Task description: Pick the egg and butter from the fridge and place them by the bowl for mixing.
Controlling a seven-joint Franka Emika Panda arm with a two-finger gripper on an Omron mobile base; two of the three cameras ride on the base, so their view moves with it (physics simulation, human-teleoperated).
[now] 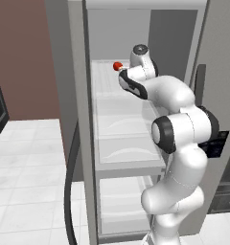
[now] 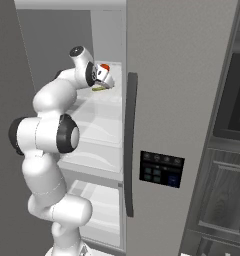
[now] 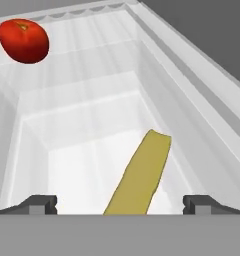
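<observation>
Open fridge (image 1: pixel 78 119) with the arm reaching onto its top translucent shelf (image 3: pixel 92 125); the gripper (image 3: pixel 120 202) has its jaws spread wide and empty, one dark tip on either side of the near end of the butter (image 3: pixel 141 172). The butter, a thin yellowish stick, lies flat on the shelf floor toward its right wall, running away from the hand, while a red tomato (image 3: pixel 23 40) rests at the far left corner of the same shelf, well apart from the stick

Arm bent fwd, hand (image 3: pixel 120 202) jaws wide apart, empty.
</observation>
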